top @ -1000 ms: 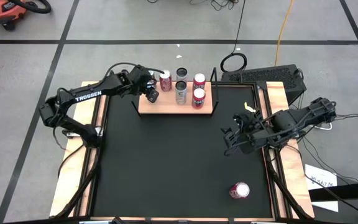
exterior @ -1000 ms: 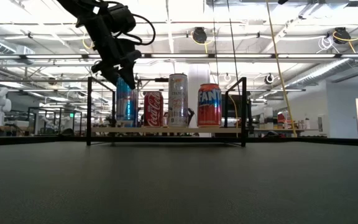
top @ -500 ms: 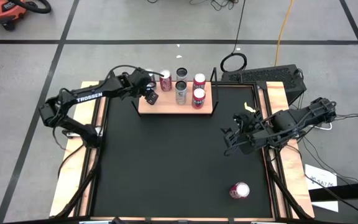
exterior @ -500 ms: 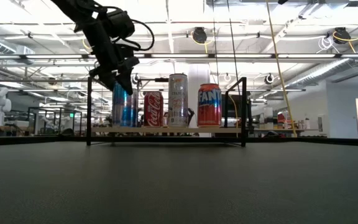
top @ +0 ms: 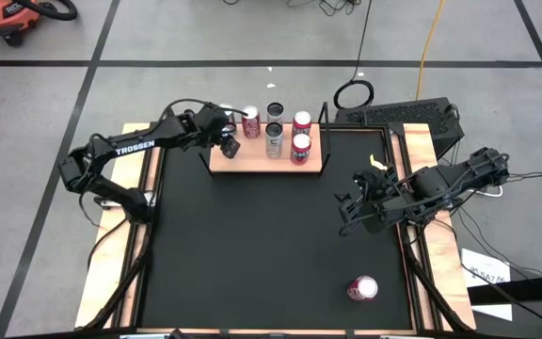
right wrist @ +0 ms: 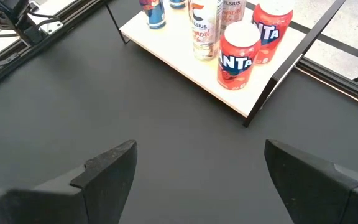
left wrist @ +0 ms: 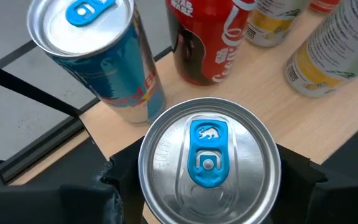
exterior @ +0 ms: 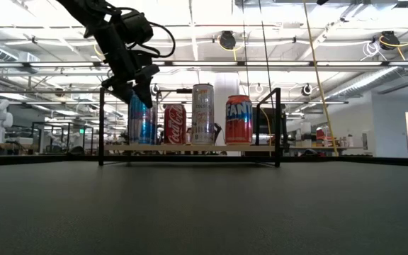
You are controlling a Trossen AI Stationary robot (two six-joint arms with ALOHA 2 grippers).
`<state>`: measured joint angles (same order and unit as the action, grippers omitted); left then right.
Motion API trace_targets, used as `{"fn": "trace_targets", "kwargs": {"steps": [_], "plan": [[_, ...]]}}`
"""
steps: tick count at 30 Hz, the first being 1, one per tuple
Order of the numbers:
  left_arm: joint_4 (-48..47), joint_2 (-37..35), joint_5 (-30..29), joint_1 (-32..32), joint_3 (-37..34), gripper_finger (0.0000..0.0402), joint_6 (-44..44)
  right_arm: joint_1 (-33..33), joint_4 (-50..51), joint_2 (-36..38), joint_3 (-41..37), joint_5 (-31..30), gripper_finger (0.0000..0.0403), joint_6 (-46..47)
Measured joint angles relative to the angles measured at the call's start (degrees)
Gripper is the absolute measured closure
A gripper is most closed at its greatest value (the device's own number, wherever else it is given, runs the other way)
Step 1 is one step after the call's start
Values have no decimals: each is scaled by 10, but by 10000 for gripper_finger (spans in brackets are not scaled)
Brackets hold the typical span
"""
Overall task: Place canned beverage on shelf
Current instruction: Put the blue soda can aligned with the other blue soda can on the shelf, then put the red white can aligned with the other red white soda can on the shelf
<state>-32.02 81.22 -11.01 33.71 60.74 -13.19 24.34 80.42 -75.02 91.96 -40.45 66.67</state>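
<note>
The light-wood shelf (top: 252, 162) stands at the table's far edge and holds several upright cans. A blue can with a blue tab (left wrist: 209, 163) stands at its left end, and also shows in the low view (exterior: 143, 122). My left gripper (top: 230, 143) hangs just over that can, open. Its fingers (left wrist: 124, 180) stand on either side of the can's top in the left wrist view. My right gripper (top: 356, 213) is open and empty over the table's right side. It faces the shelf (right wrist: 166, 45).
On the shelf stand a second blue can (left wrist: 98, 56), a Coca-Cola can (exterior: 173, 125), a tall Celsius can (exterior: 202, 113) and a Fanta can (exterior: 238, 119). A red can (top: 362, 287) sits on the black table near its front right. Black wire brackets (exterior: 278, 126) rise at the shelf's ends.
My left gripper has barely moved and is still just over the blue can. The can stays upright on the shelf's left end. My right arm has kept still.
</note>
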Motion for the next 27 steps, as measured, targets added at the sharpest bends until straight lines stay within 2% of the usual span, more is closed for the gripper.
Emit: {"fn": "trace_targets", "kwargs": {"steps": [8, 13, 21, 27], "plan": [[-35, -19, 8, 1, 29, 80, 21, -2, 0, 0, 0, 0, 65, -1], [-51, -42, 16, 0, 59, 51, 30, -19, 0, 0, 0, 11, 65, -20], [-51, -105, 48, -26, 132, 47, 88, -32, -23, 0, 0, 182, 65, -135], [24, -151, 170, -95, 135, 47, 90, 21, -30, -16, 0, 272, 65, -167]]}}
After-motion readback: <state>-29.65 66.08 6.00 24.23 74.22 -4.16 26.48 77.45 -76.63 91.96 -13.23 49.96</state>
